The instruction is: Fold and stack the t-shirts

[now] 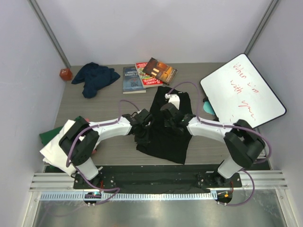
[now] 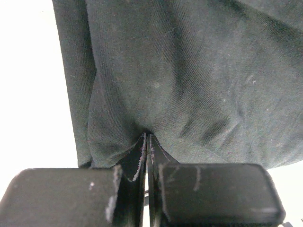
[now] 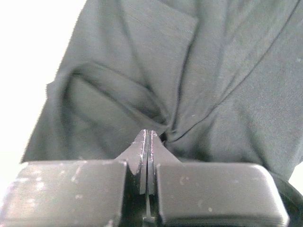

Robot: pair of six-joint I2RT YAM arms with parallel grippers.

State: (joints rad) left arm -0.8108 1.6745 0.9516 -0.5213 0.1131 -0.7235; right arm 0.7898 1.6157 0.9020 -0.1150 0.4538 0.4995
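L hand (image 2: pixel 147 138) & R hand (image 3: pixel 148 134) each pinched shut on a fold of the black t-shirt (image 1: pixel 165 144) mid desk (image 1: pixel 109 101), navy t-shirt (image 1: pixel 94 78) crumpled back-left.

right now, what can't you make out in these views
black cloth t-shirt: any print, all views; folded over, wrist views too close.
folded white and green cloth: top view, left arm covers it partly.
three printed books: top view, titles too small.
teal thing: top view, under the white board.
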